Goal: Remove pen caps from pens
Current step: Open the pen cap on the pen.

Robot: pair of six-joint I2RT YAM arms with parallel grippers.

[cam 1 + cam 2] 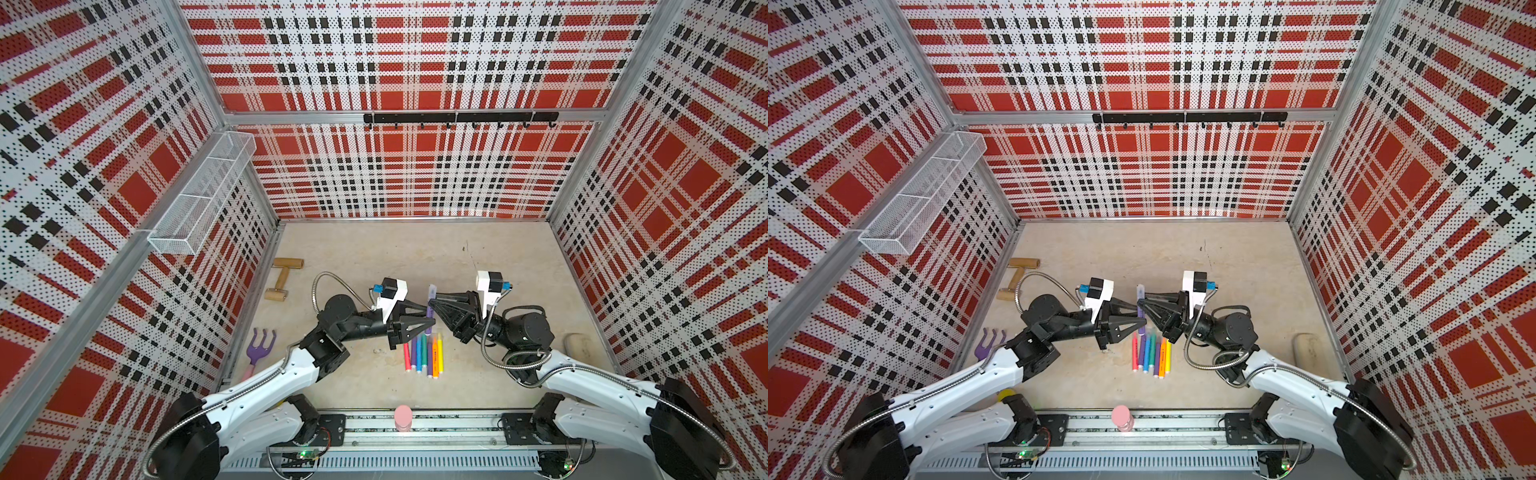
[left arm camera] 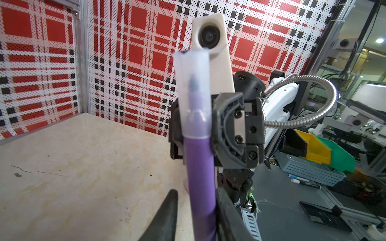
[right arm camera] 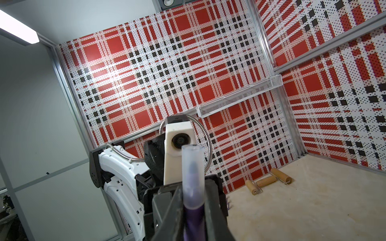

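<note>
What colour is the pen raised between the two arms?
Purple pen, pale frosted cap; clearest in the left wrist view.

Beige marbled tabletop; pens in a row near the front; wooden rollers and purple fork left; perhaps a beige pouch right.

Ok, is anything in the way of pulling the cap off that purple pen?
Nothing visible. The right gripper holds the purple pen by its cap; the left gripper is closing on the barrel.

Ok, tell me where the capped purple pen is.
Mid-table in both top views: the purple pen is held off the table by the right gripper, facing the left gripper, above the far end of the pen row.
</note>
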